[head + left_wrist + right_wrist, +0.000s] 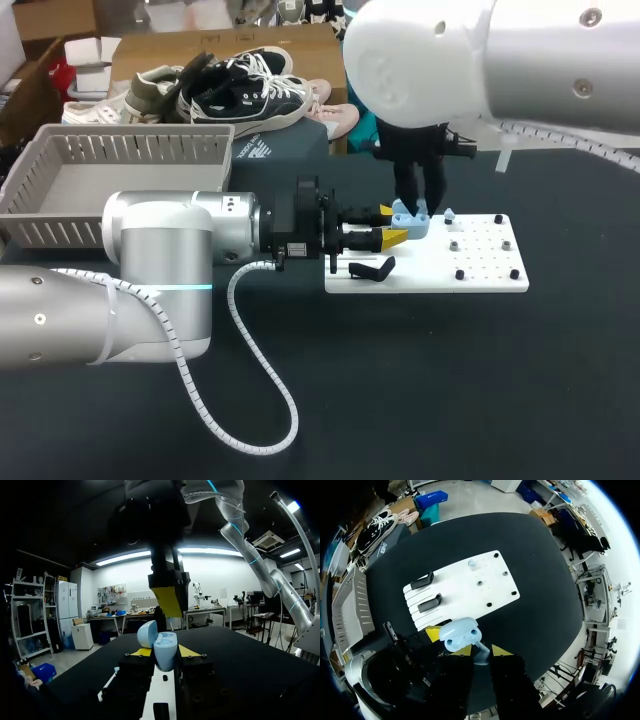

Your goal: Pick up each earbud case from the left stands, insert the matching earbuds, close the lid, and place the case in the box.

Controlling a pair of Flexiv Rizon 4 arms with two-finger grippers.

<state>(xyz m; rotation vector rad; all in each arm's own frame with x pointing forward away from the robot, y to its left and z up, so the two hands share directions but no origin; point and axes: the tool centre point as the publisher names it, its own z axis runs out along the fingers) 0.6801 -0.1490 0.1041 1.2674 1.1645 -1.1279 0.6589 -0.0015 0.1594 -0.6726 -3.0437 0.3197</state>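
Jaws of left gripper (390,225) clenched on open pale-blue earbud case (413,222) over white board's (480,277) rear left corner; right gripper (481,651) directly above, pinching an earbud (481,656).

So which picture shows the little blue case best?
The left wrist view: the blue case is close up, lid open, held by the left gripper. The right wrist view shows it from above; the head view shows it small.
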